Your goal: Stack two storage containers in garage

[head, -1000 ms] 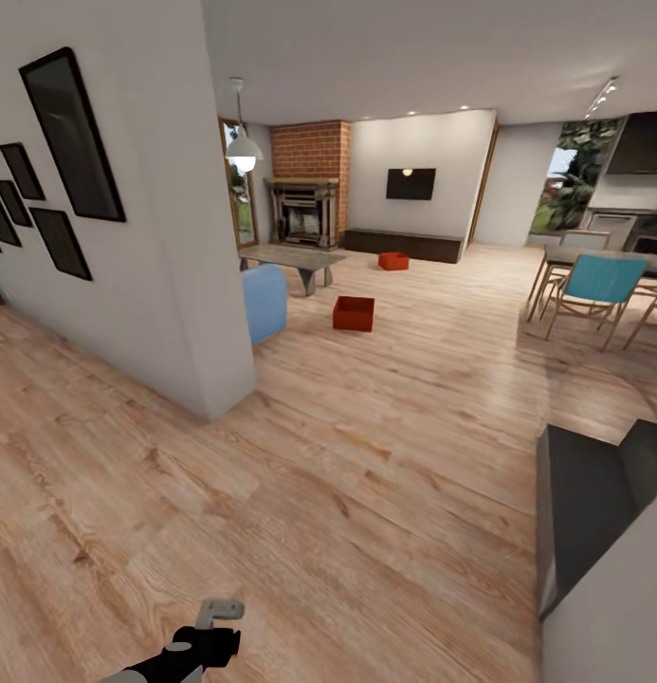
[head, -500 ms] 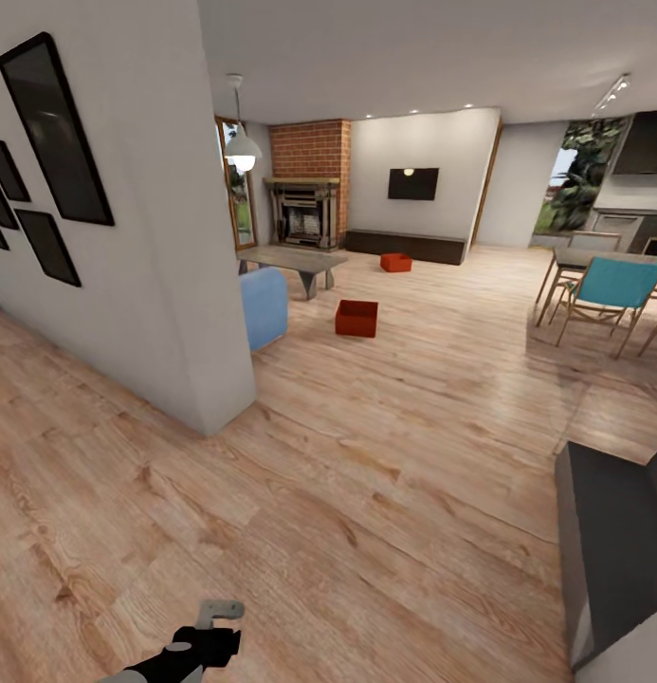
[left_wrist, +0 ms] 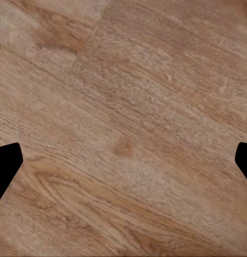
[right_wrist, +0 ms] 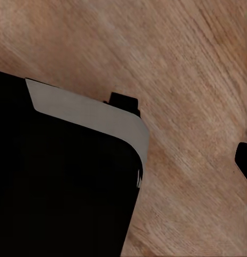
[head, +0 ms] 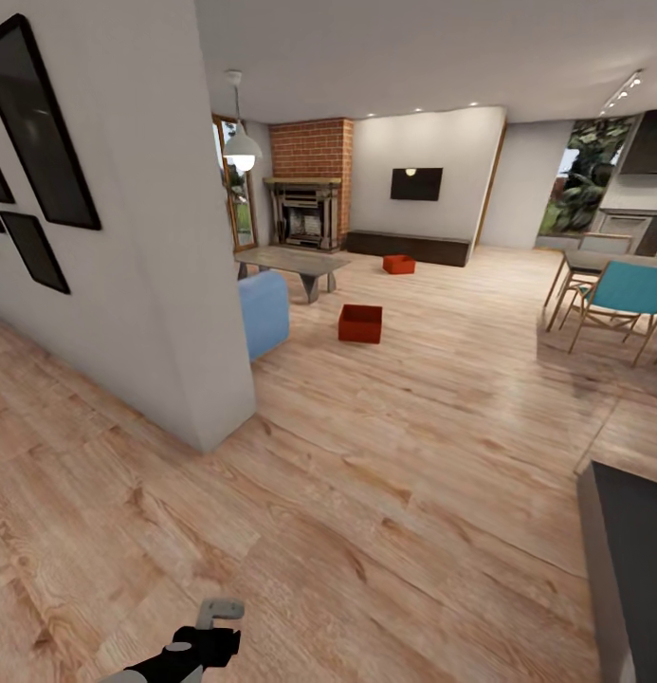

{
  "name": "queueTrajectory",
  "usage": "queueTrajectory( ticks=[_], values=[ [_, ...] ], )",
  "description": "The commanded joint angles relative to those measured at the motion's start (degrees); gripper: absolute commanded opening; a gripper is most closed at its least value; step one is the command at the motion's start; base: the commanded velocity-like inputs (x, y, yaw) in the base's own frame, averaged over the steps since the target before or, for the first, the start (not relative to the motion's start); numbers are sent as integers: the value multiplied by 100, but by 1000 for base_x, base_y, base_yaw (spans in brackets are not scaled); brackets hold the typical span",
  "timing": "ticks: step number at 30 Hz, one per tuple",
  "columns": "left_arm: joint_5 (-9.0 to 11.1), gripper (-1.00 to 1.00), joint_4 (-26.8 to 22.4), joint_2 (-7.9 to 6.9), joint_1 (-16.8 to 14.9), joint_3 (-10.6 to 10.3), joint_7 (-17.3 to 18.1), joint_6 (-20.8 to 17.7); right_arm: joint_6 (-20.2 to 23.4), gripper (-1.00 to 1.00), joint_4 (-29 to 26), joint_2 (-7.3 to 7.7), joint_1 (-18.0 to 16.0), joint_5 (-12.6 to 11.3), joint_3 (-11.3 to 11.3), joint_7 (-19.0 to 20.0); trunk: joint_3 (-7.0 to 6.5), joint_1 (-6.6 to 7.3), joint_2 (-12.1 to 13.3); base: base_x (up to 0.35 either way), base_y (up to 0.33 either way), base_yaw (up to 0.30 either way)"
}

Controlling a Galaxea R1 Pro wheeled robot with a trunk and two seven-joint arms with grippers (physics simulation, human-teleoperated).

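A: How many frames on the wall at nine o'clock?
B: Five in sight, all black, some cut by the edge. Next comes one white lamp hanging at eleven o'clock, one blue seat behind the wall's corner, and one grey low table.

A: And the boxes?
B: Two, both red-orange, both on the plank floor of the living room. The nearer box sits at about twelve o'clock, past the seat. The far box lies just in front of the one long dark cabinet, under the single TV. They are well apart. One brick fireplace stands left of the cabinet.

A: To the right?
B: One teal chair at two o'clock by a dining table, and a dark block at four o'clock.

A: The hands?
B: The left hand shows at six o'clock, low over the planks. In its wrist view the two dark fingertips sit wide apart, holding nothing. For the right hand I cannot tell: one dark tip shows beside a black-and-grey body.
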State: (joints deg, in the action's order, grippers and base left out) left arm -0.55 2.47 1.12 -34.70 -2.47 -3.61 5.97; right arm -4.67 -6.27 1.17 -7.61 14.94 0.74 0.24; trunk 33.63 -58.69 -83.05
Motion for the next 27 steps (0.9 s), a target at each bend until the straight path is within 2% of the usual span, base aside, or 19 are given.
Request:
queueTrajectory(
  ticks=[1, 11, 19, 27],
  values=[
    [-7, 100, 26, 2, -10, -25, -25, 44, -17, 100, 5, 3, -3, 23, 7, 3, 5, -3, -2, 340, 75, 0],
    [-7, 100, 26, 7, -10, -25, -25, 44, -17, 100, 12, -4, -3, 69, 17, 3, 5, -3, -2, 340, 75, 0],
    [-7, 100, 26, 5, -10, -25, -25, 44, -17, 100, 8, -50, -3, 10, 7, -1, 5, -3, -2, 340, 75, -4],
    [-7, 100, 26, 5, -10, -25, -25, 44, -14, 100, 12, -51, -3, -5, -2, 2, 5, -3, -2, 340, 75, -225]
  ],
)
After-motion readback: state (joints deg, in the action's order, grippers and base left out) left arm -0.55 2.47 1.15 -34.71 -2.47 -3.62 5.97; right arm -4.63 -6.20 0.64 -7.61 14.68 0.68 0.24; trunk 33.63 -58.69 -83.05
